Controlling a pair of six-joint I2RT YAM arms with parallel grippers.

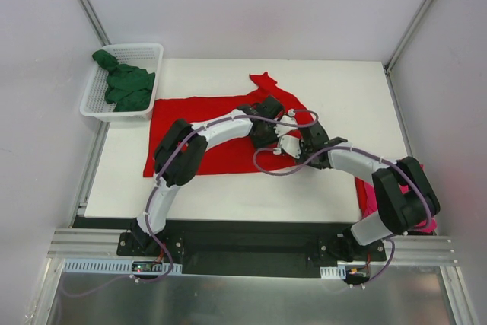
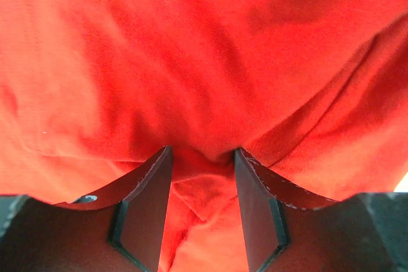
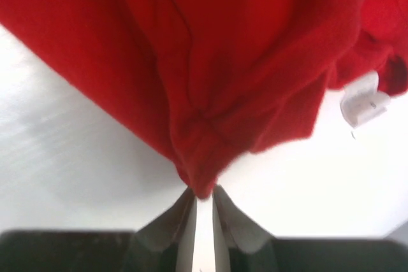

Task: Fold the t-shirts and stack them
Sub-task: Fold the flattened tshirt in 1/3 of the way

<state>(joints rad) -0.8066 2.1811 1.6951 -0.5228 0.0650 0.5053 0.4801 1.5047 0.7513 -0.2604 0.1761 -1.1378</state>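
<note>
The red t-shirt (image 1: 196, 123) lies spread across the middle of the white table, one corner pointing to the far side. Both grippers meet over its right part. My left gripper (image 1: 266, 132) (image 2: 203, 152) is part open over a bunched fold of the red cloth (image 2: 204, 81). My right gripper (image 1: 294, 139) (image 3: 204, 192) is nearly closed, pinching a hem tip of the red cloth (image 3: 210, 62) just above the table. The dark green t-shirt (image 1: 128, 87) lies crumpled in the basket. A strip of the magenta t-shirt (image 1: 366, 202) shows under my right arm at the table's right front edge.
The white mesh basket (image 1: 91, 104) stands at the table's far left corner. A white label (image 3: 363, 101) hangs from the red cloth in the right wrist view. Grey walls and metal posts close in the table on three sides.
</note>
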